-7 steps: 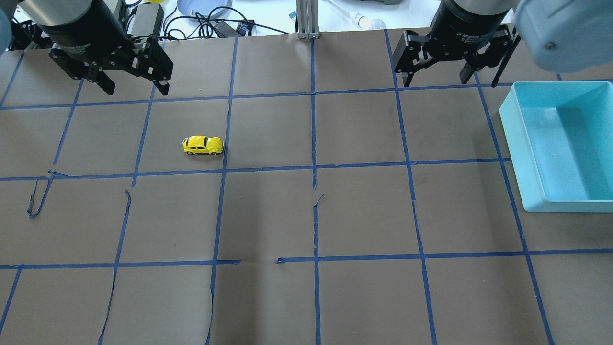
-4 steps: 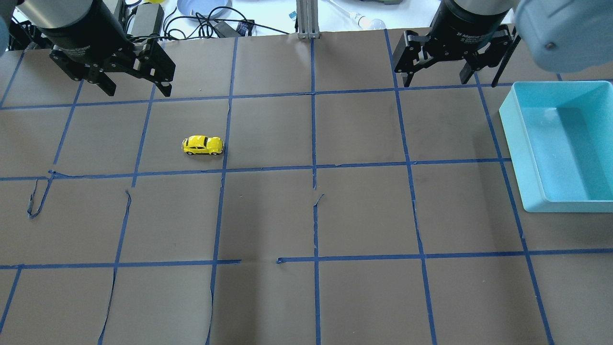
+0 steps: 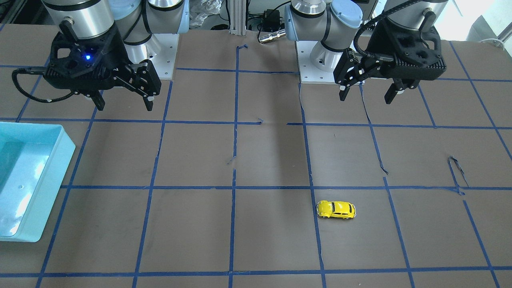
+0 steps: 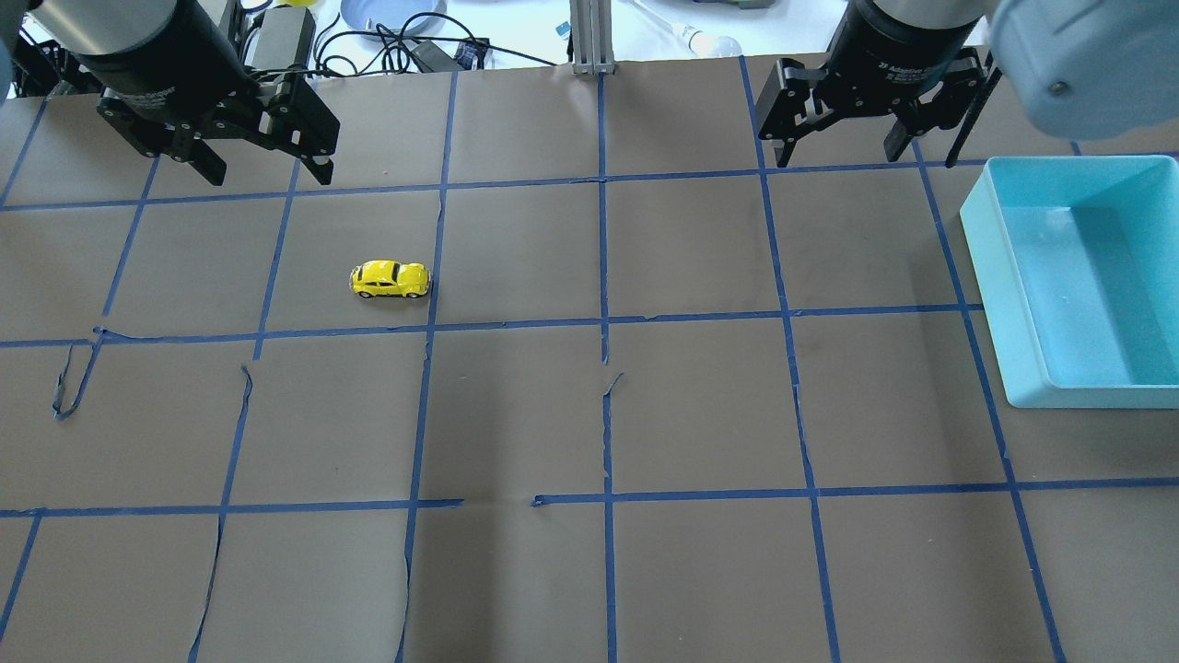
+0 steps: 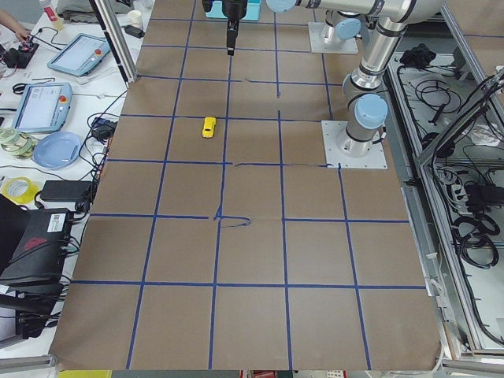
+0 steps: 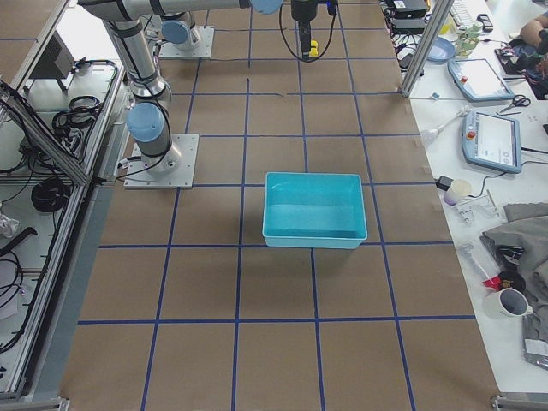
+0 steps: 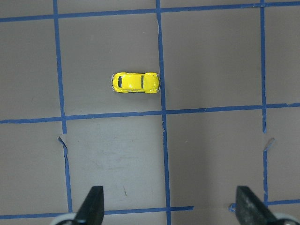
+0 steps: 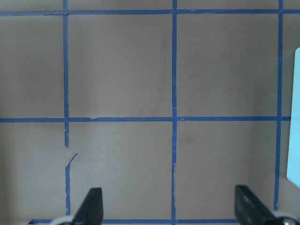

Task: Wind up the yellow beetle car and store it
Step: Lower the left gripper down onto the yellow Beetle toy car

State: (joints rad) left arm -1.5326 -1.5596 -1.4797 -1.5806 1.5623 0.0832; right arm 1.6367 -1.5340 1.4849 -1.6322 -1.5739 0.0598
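Note:
The yellow beetle car stands on its wheels on the brown taped table, left of centre. It also shows in the front-facing view, the left side view and the left wrist view. My left gripper is open and empty, raised above the table behind and to the left of the car. In the left wrist view its fingertips are well apart from the car. My right gripper is open and empty at the far right, also seen in the front-facing view.
A light-blue open bin sits at the table's right edge, with nothing in it, and also shows in the front-facing view and the right side view. Blue tape lines grid the table. Cables and clutter lie beyond the far edge.
My left gripper has shifted slightly to the right. The car, the bin and the right gripper have not moved.

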